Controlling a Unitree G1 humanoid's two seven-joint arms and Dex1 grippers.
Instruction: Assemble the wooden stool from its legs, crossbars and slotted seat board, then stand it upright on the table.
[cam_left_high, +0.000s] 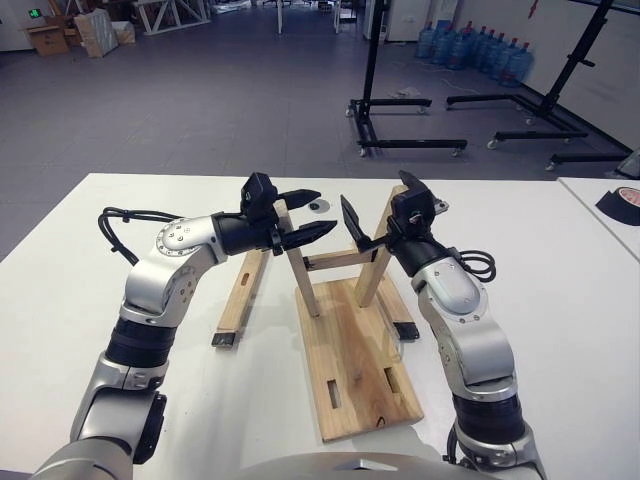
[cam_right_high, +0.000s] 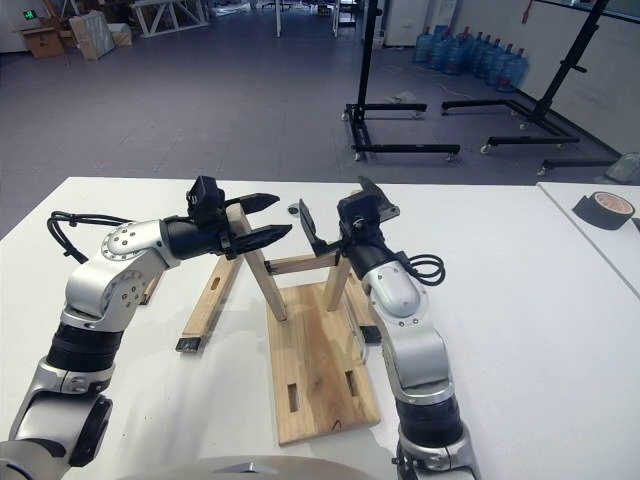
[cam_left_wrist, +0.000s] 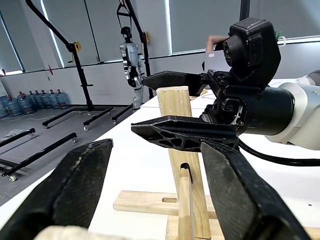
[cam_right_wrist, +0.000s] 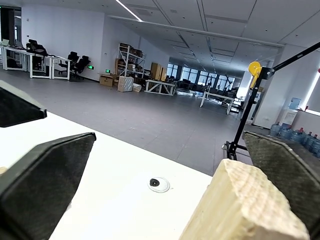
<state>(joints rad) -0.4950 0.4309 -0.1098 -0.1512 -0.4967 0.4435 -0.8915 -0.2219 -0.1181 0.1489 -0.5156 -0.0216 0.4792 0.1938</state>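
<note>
The slotted seat board (cam_left_high: 355, 365) lies flat on the white table (cam_left_high: 560, 300). On it stands a leg frame: two slanted legs joined by a crossbar (cam_left_high: 335, 260). My left gripper (cam_left_high: 308, 214) is open, its fingers either side of the top of the left leg (cam_left_high: 298, 262). My right gripper (cam_left_high: 375, 195) is open around the top of the right leg (cam_left_high: 378, 270); in the right wrist view that leg's end (cam_right_wrist: 245, 207) sits near one finger. A loose leg lies flat on the table, left of the board.
A small round disc (cam_left_high: 320, 205) sits on the table behind the frame. A black tape roll (cam_left_high: 620, 203) lies on the neighbouring table at the right. Black wheeled stands (cam_left_high: 410, 145) are on the floor past the far edge.
</note>
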